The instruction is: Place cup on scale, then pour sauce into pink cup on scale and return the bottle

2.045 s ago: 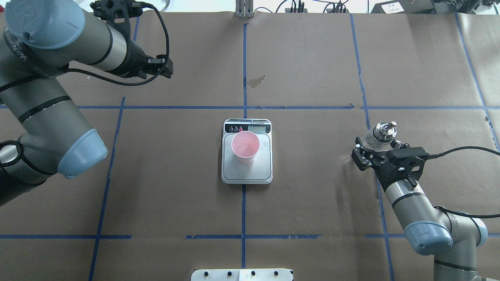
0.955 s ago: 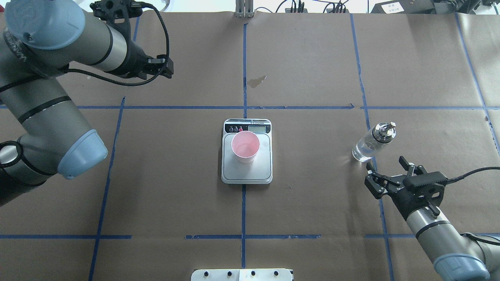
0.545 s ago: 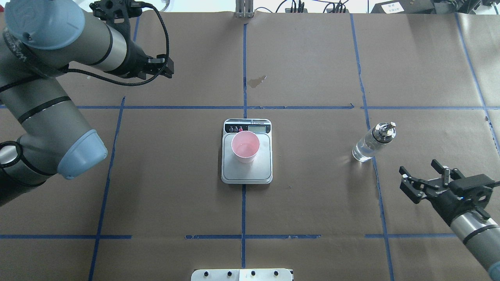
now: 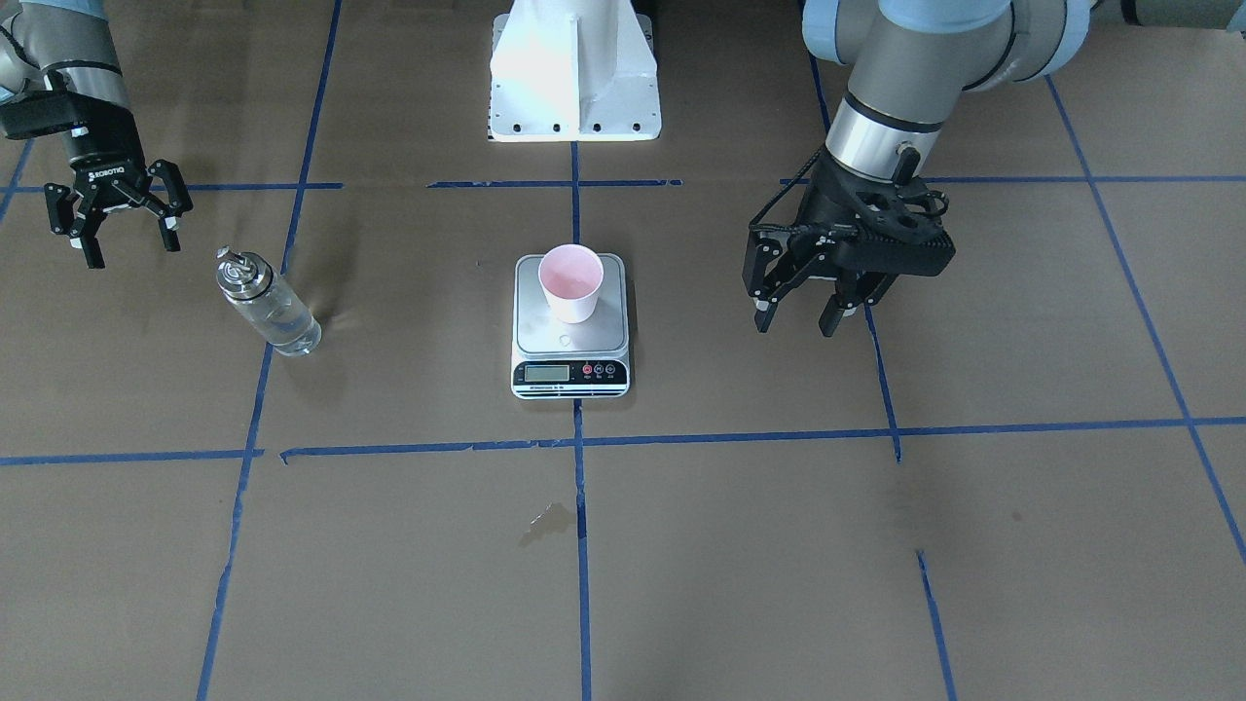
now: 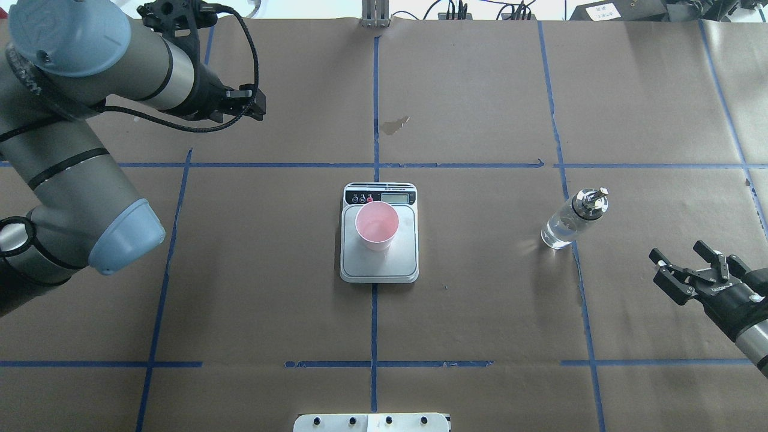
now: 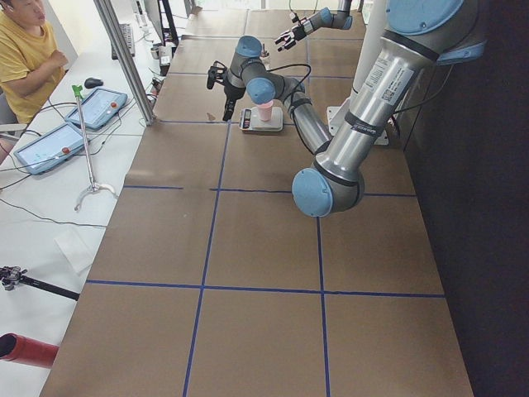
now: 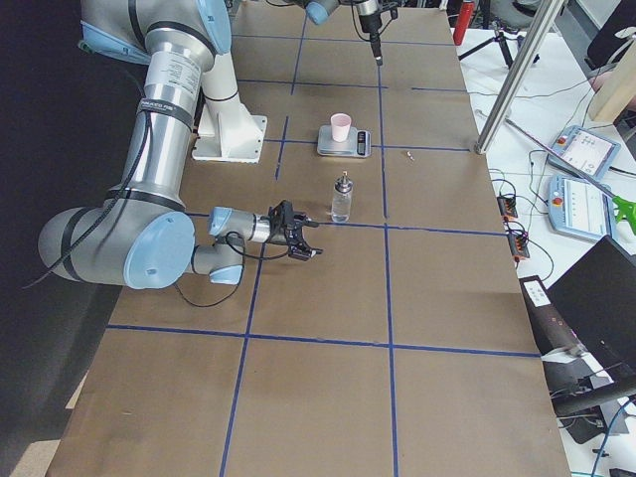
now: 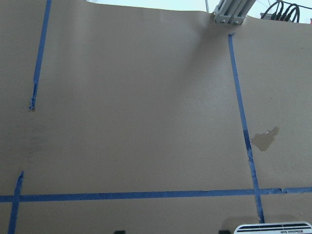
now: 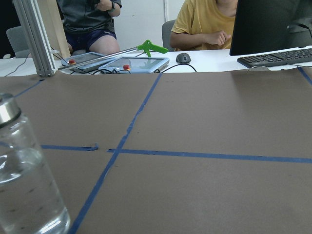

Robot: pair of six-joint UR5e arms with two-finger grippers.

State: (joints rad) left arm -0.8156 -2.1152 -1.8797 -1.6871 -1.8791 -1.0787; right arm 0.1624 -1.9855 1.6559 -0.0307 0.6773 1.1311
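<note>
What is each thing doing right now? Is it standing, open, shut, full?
Small pale pink paper cup: standing upright.
Flat silver steel kitchen scale: lying flat, that cup on its platform.
Clear glass bottle with silver pourer cap: upright, partly full, nothing holding it.
Left claw: open, empty.
Right claw: open, empty.

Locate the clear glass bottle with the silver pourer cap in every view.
Front-facing: clear glass bottle left of centre.
Overhead: right of centre.
Exterior left: too small to tell.
Exterior right: centre.
Left wrist: absent.
Right wrist: lower-left corner.
Landmark: silver steel kitchen scale bearing pink paper cup.
</note>
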